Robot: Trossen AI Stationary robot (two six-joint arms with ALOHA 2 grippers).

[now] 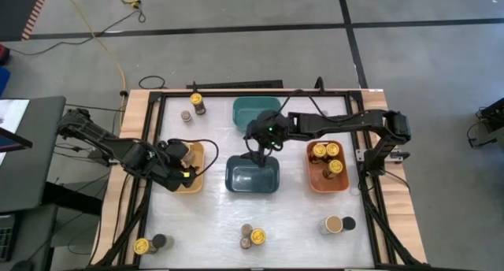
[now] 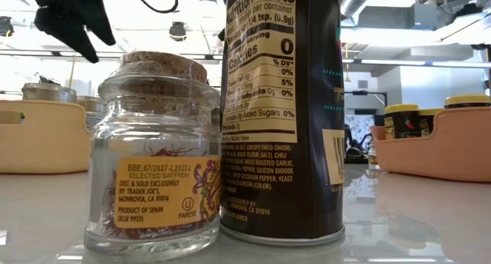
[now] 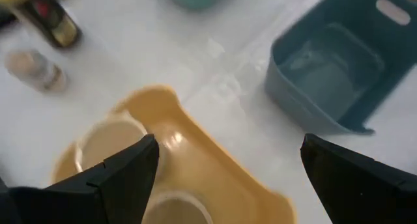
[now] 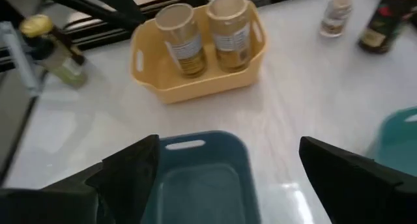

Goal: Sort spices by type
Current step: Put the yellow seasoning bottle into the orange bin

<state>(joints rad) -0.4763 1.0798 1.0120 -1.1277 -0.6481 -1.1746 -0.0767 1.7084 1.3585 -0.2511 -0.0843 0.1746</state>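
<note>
Left gripper (image 1: 186, 173) released, empty, over yellow bin (image 1: 194, 184) holding 2 tan-topped jars (image 4: 203, 35). Right gripper (image 1: 260, 154) released, empty, above dark-blue bin (image 1: 252, 176).

Overhead, tabletop-level, two downward wrist views.

Colours, bins and jars around the dark-blue bin (image 1: 252, 176).
Teal bin (image 1: 256, 109) behind it; yellow bin (image 1: 191, 170) left, tan-topped jars (image 4: 203, 36); orange bin (image 1: 327, 176) right, yellow-lidded jars (image 1: 327, 153). Cork-stoppered clear saffron jar (image 2: 157, 153), orange label.
</note>
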